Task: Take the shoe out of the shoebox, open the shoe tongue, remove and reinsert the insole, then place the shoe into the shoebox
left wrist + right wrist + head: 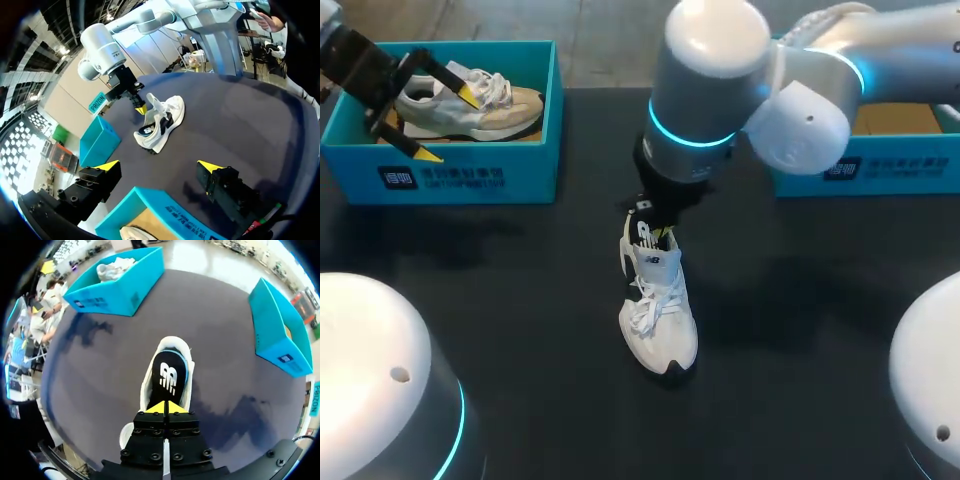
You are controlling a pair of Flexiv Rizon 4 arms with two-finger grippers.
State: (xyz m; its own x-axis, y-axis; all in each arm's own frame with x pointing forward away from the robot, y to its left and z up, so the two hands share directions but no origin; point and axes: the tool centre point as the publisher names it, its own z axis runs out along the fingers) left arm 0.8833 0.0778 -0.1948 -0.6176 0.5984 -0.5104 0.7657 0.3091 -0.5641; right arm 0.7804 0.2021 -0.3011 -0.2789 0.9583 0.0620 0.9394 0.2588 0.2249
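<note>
Above the shoebox (470, 180) holding a beige shoe (510, 105), left hand (447, 125) hangs spread; right hand (165, 407), pinched together, tops white shoe (660, 310).

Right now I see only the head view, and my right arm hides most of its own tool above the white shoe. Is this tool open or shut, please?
Observer: Shut. In the right wrist view the right tool has its yellow tips together at the end of the black insole nearest to it. Whether they pinch it, I cannot tell.
Operator: Where does the insole lie?
Observer: Face up inside the white shoe, whose rim shows around it.
</note>
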